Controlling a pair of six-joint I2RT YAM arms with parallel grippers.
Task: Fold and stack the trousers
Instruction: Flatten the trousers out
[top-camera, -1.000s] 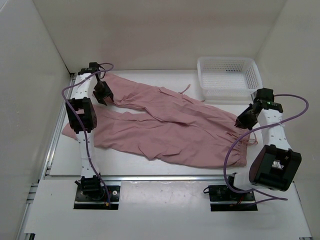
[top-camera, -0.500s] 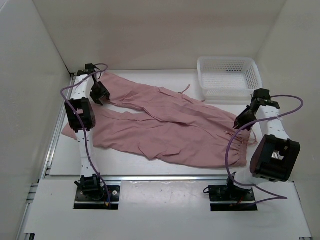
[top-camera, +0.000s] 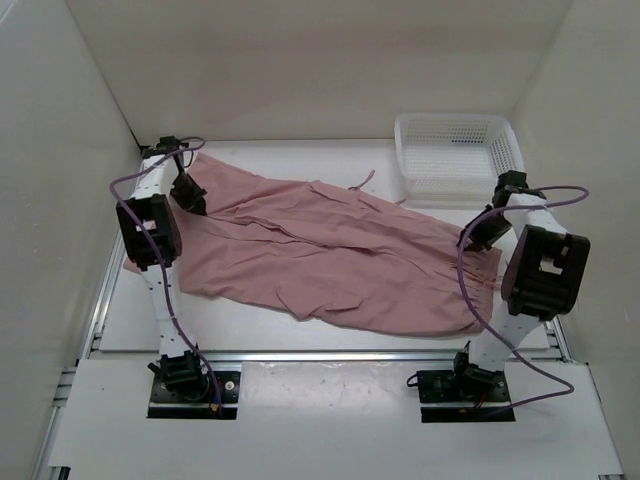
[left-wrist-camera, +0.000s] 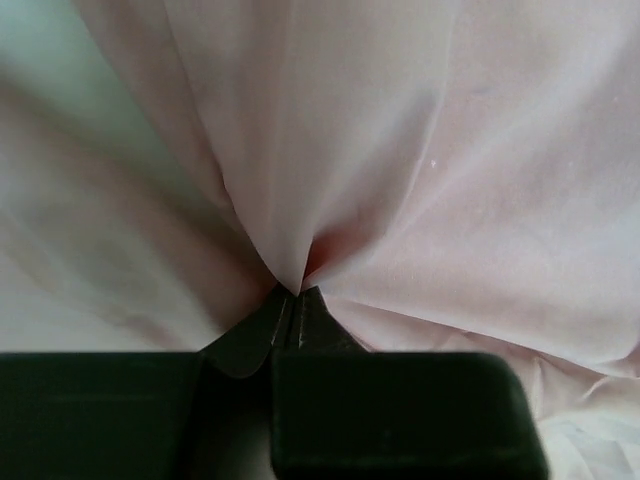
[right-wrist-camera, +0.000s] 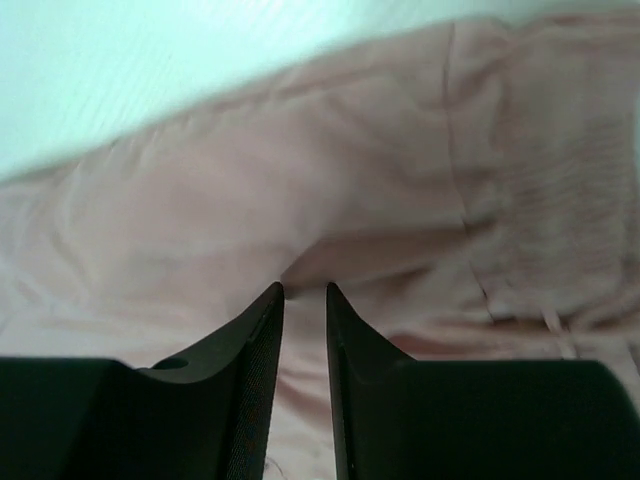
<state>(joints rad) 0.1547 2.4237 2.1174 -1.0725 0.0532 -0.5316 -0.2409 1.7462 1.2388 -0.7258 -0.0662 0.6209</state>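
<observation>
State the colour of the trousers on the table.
Plain dusty pink, no pattern; the trousers show best in the top external view.

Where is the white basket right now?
In the top view, the basket sits far back on the right, just beyond the right hand and the trousers.

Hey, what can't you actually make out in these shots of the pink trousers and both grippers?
- Right wrist view: whether the right gripper pinches the trousers; fingers nearly meet, cloth there blurred.
- Top view: the left gripper is too small to show its grip; the left arm covers part of the near leg.
- Left wrist view: which part of the trousers is pinched.
</observation>
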